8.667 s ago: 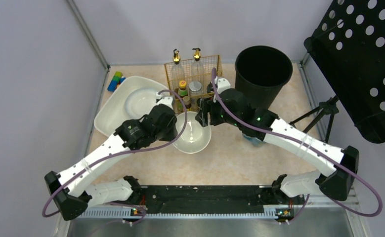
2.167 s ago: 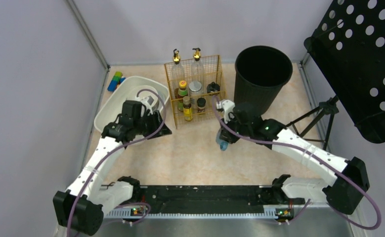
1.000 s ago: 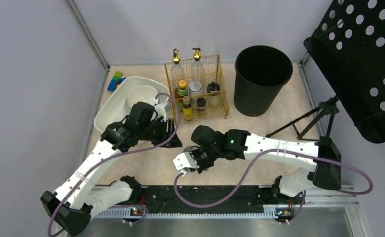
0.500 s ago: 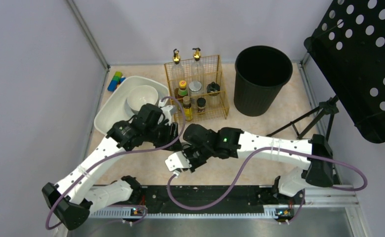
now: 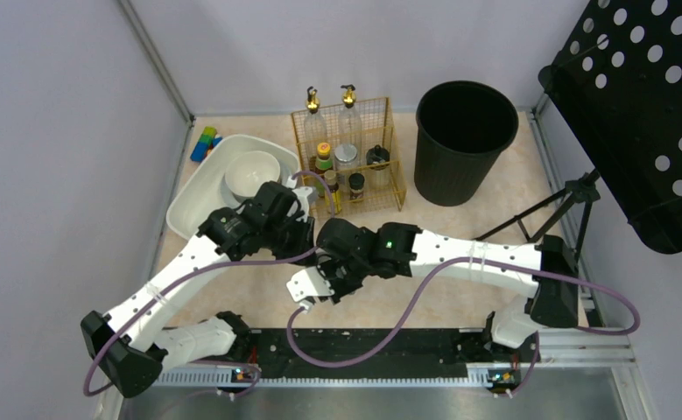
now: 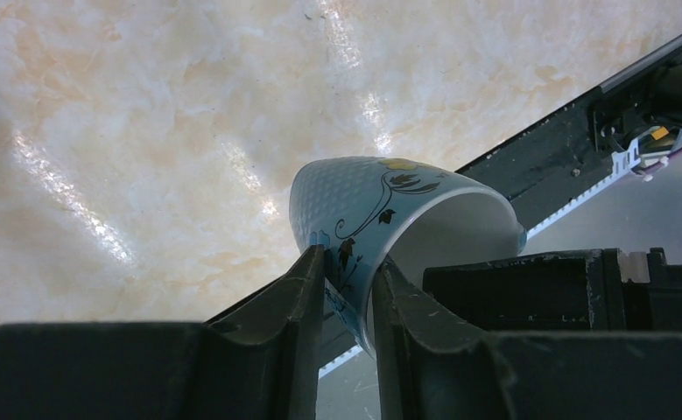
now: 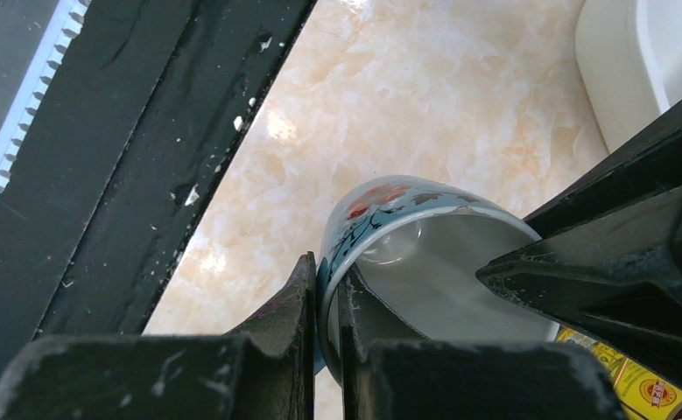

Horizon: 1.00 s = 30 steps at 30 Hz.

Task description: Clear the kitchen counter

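Marbled counter (image 6: 101, 131) lies below the cup (image 6: 381, 206), probably a light, stiff, breakable glazed thing, pinched mid-air by its thin rim wall in the right fingers, with the left fingers (image 6: 298, 297) around it but still part open, likely slippery there.

The cup (image 6: 381, 197) is pale blue outside with a dimpled texture and dark curling stems. It has a yellow bloom on one side, a red-orange one on the other, and is plain white inside. The counter (image 5: 460, 254) is beige-peach with faint white marbling. At the far left, the tub (image 5: 188, 206) and bowl (image 5: 251, 171) are white, and the blocks (image 5: 204, 143) are green, blue and yellow. The rack (image 5: 381, 118) is gold wire and the bin (image 5: 464, 140) is black. The arms (image 5: 486, 254) are white with black joints and purple cables.
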Each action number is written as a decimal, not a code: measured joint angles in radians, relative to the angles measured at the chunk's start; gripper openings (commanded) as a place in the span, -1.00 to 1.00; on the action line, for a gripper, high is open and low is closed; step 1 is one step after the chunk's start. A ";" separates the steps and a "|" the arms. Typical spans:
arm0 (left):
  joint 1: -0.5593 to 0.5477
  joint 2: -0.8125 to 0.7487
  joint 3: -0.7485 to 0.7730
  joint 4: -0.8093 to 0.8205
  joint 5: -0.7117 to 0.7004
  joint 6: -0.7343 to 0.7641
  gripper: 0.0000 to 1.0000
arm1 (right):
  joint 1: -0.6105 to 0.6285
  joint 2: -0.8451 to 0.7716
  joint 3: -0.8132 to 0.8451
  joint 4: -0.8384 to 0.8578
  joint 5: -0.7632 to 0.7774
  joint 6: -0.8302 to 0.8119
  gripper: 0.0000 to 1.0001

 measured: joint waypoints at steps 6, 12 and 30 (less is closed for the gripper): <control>-0.006 0.024 0.009 -0.009 -0.023 0.012 -0.36 | 0.000 0.032 0.032 -0.026 0.014 0.000 -1.00; -0.011 0.046 0.010 -0.012 -0.031 0.013 -0.32 | 0.000 0.048 0.045 -0.040 0.019 -0.002 -1.00; -0.031 0.091 0.021 -0.032 -0.060 0.063 -1.00 | 0.000 0.078 0.080 -0.068 0.026 -0.009 -1.00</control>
